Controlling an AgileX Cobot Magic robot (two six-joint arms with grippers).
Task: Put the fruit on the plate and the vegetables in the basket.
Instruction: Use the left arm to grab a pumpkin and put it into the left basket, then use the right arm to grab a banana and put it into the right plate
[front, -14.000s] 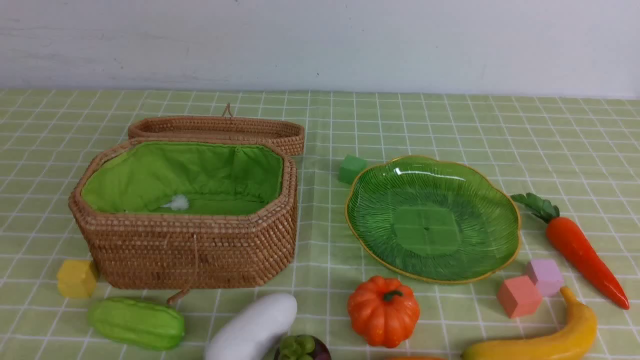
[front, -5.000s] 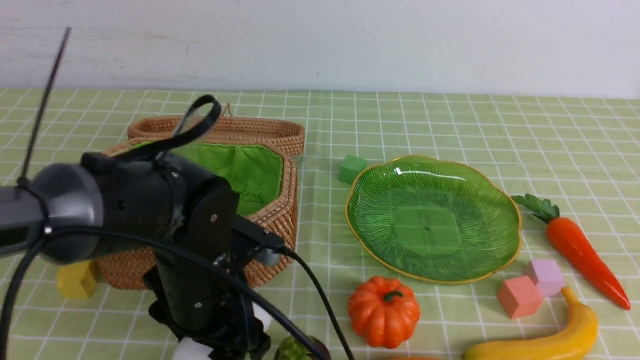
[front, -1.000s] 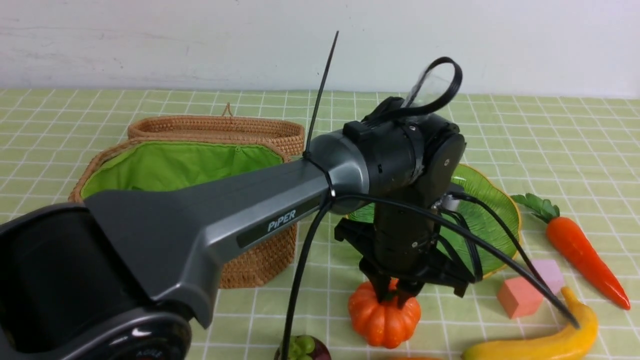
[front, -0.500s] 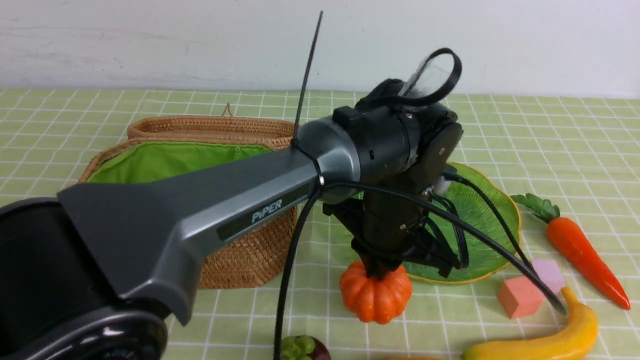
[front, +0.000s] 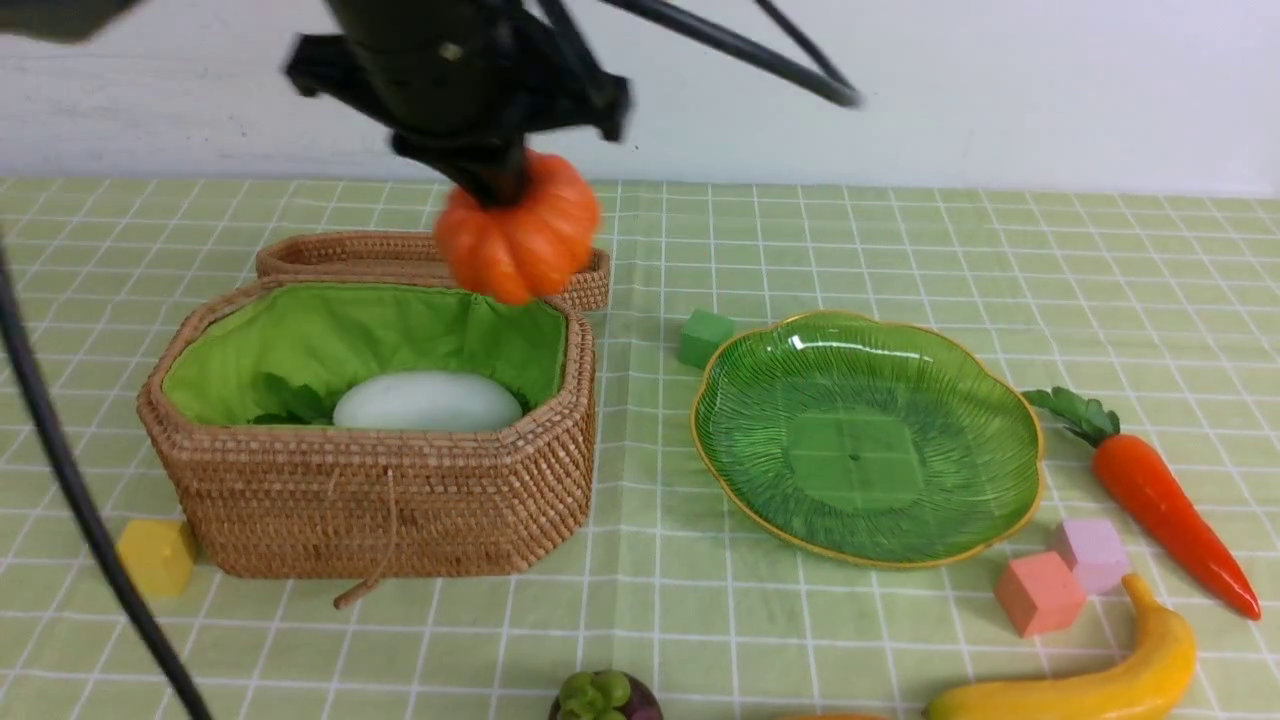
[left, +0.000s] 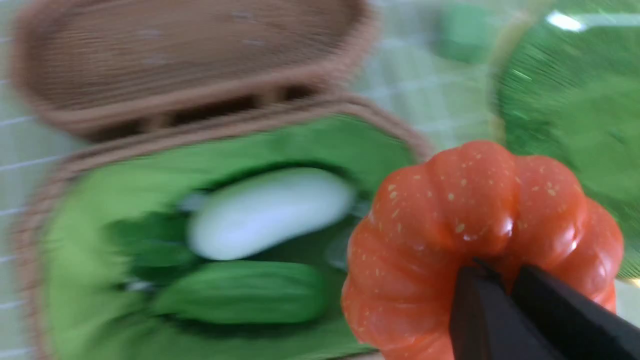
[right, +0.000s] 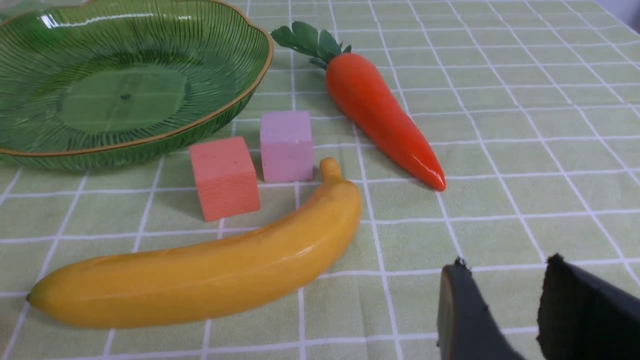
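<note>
The ribbed orange pumpkin (front: 518, 238) hangs in the air, pinched at its top by the left claw (front: 500, 185), jaws closed tight on it. Below that claw sits the open basket (front: 380, 500), white vegetable (front: 428, 402) and green gourd (left: 240, 292) inside. The right claw (right: 515, 300) hovers part open and empty, the banana (right: 200, 275) just beside it on the desk (right: 525, 150), carrot (right: 380, 115) and plate (right: 125, 152) beyond.
</note>
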